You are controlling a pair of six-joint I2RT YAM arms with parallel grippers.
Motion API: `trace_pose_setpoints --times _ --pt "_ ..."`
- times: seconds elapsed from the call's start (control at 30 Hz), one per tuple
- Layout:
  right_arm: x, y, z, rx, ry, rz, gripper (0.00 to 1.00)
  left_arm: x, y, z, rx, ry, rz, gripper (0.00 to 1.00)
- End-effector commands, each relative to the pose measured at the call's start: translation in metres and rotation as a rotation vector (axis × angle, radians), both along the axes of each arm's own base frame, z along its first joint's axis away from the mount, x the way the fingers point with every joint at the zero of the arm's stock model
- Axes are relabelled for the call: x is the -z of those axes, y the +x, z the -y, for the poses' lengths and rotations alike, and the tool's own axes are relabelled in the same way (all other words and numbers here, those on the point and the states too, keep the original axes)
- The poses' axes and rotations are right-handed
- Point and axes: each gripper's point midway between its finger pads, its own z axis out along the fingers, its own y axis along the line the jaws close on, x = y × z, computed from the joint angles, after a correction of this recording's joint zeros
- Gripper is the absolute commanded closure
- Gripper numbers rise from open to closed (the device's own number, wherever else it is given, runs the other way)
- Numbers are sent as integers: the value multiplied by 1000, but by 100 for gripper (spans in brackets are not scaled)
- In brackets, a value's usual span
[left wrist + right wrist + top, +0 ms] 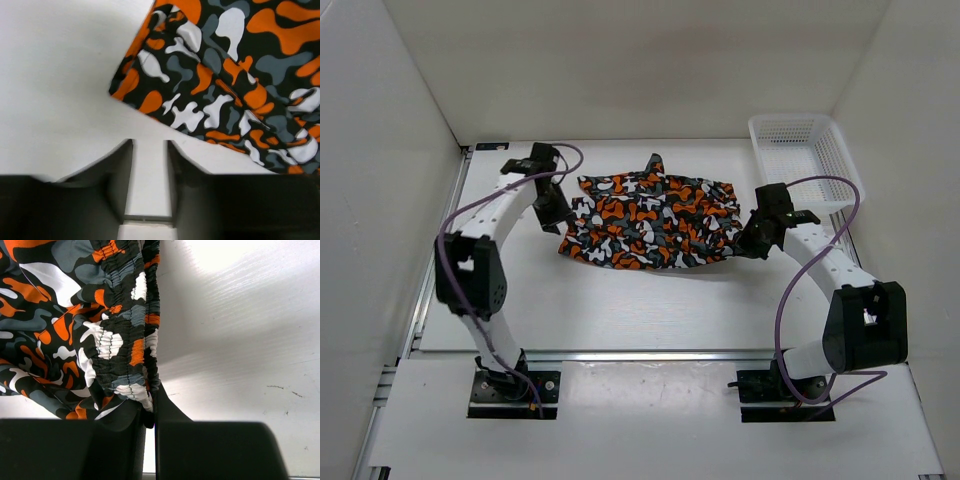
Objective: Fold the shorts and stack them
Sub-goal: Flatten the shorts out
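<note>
On table (620, 300), mid-width, nearer far edge, btwn both grippers: shorts (650, 222), laid flat. L gripper (149, 150) by shorts' left edge, just off the cloth, over bare table; jaws at narrow gap, nothing btwn. R gripper (149, 412) at shorts' right edge, jaws pinched on the elastic waist hem. Far right corner: basket (790, 120), apart from shorts.
</note>
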Motion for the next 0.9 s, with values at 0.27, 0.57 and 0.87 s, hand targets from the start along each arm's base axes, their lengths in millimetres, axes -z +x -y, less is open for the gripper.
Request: trace_pose_setpoints --times 0.27,0.57,0.87 --pt "-9 0 5 -12 -20 17 100 44 64 43 -2 -83 -26 25" --pt "-5 -4 6 -21 -27 0 100 63 77 41 -59 -59 -29 25" --pt "0 -7 7 -21 -31 -18 100 85 74 48 -54 -68 -79 35"
